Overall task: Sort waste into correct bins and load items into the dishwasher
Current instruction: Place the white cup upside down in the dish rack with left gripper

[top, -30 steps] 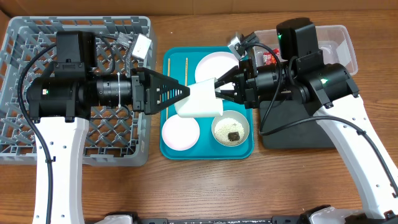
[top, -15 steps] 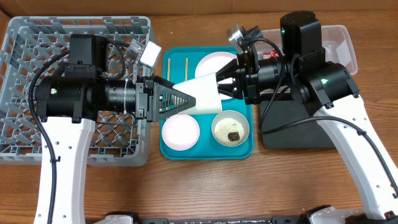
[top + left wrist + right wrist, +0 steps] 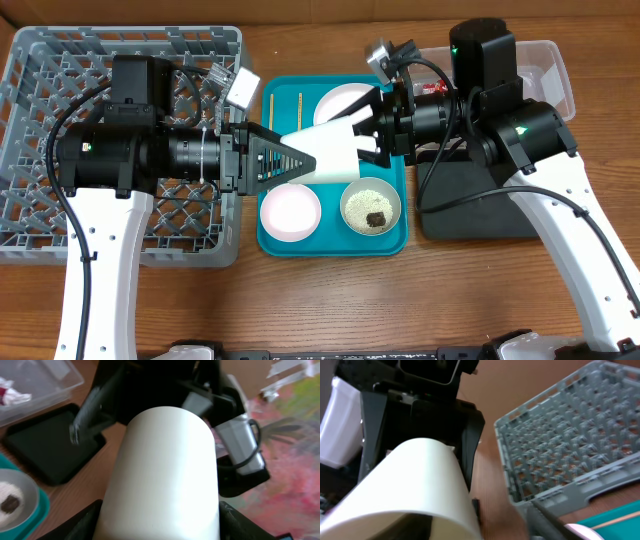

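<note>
A small white cup (image 3: 330,152) hangs on its side above the teal tray, between both arms. My left gripper (image 3: 300,160) is shut on it: in the left wrist view the cup (image 3: 165,470) fills the frame with a black finger pressed on each flank. My right gripper (image 3: 366,135) stands open, its fingers spread off the cup's other end; the right wrist view shows the cup (image 3: 405,480) close up. The large pale plate (image 3: 340,100), small pink plate (image 3: 290,212), chopsticks (image 3: 271,115) and the bowl (image 3: 371,206) of rice with a brown lump lie on the tray.
The grey dish rack (image 3: 40,60) stands at the left. At the right are the black tray (image 3: 470,215) and the clear tub (image 3: 550,65), which holds a red wrapper (image 3: 12,390). The teal tray (image 3: 400,240) lies in the middle.
The cup rose slightly between the arms. My left gripper closed on it, then my right gripper's jaws opened off it.
</note>
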`<state>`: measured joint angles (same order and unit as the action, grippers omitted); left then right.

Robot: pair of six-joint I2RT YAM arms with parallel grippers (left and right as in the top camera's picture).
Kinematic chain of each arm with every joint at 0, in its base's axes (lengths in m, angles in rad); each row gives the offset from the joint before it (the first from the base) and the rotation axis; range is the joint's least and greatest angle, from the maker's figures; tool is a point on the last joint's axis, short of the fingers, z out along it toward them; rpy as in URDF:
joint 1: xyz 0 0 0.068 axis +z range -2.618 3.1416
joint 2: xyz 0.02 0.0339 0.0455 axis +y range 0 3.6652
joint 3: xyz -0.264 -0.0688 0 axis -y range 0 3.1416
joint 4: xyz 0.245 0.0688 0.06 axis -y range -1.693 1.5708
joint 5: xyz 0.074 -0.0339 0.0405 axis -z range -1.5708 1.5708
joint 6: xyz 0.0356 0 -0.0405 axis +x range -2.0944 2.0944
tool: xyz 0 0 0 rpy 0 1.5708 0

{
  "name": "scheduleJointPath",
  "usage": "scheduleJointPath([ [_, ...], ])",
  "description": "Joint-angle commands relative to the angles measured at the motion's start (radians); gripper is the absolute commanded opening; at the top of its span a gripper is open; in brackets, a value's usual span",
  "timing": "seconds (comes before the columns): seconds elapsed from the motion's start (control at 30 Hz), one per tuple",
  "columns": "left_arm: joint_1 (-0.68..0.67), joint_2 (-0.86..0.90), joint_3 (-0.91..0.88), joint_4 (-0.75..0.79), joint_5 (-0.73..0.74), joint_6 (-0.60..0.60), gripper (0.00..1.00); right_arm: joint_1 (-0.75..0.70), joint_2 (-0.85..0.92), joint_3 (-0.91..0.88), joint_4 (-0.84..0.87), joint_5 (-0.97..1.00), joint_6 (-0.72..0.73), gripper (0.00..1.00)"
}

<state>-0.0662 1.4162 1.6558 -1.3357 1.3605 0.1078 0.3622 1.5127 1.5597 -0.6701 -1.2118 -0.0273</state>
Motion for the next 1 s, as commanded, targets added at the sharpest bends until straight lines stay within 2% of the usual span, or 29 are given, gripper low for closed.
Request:
scheduleJointPath([
  [0.0,0.008,-0.008,0.002,-0.003,-0.172,-0.019,0.59,-0.017,-0.008,0.02,-0.038,0.15,-0.002,0.68],
  [0.17,0.084,-0.025,0.003,-0.05,-0.48,-0.11,0.57,-0.038,-0.008,0.02,-0.16,0.343,-0.001,0.71],
  [0.3,0.231,-0.027,0.003,-0.128,-0.743,-0.213,0.56,-0.029,-0.007,0.019,-0.285,0.46,-0.002,0.72],
  [0.43,0.386,-0.027,0.003,-0.177,-0.98,-0.32,0.47,-0.013,-0.007,0.018,-0.36,0.511,-0.003,0.72],
  [0.57,0.53,-0.027,0.002,-0.178,-1.184,-0.382,0.59,-0.002,-0.007,0.018,-0.388,0.531,-0.006,0.72],
  [0.63,0.587,-0.023,0.002,-0.177,-1.255,-0.407,0.64,-0.002,-0.007,0.017,-0.386,0.531,-0.006,0.72],
  [0.7,0.632,-0.016,-0.001,-0.179,-1.292,-0.43,0.63,-0.002,-0.007,0.017,-0.383,0.531,-0.006,0.72],
  [0.83,0.684,0.004,-0.037,-0.148,-1.29,-0.446,0.61,-0.002,-0.007,0.017,-0.382,0.531,-0.006,0.72],
  [0.97,0.701,0.034,-0.126,-0.045,-1.289,-0.463,0.61,-0.002,-0.007,0.017,-0.382,0.531,-0.006,0.72],
])
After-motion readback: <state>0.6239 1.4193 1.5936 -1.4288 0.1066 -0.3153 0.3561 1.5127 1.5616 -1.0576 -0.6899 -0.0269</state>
